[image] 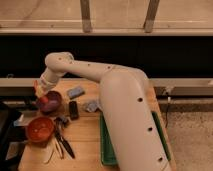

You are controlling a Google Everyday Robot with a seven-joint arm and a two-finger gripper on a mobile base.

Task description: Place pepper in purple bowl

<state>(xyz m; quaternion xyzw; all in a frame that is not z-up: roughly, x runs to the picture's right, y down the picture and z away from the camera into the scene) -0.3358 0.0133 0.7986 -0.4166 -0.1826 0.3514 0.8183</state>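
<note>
The purple bowl (52,103) sits at the table's left, behind the orange bowl. My gripper (41,93) hangs at the end of the white arm (90,75), just over the purple bowl's left rim. It is shut on the pepper (43,99), a small orange-red piece that points down into the bowl. I cannot tell whether the pepper touches the bowl's floor.
An orange bowl (40,129) stands in front of the purple one. A blue sponge (76,92), a black block (73,110) and a grey crumpled thing (91,105) lie mid-table. Dark utensils (63,142) lie front left. A green tray (106,147) is partly hidden by my arm.
</note>
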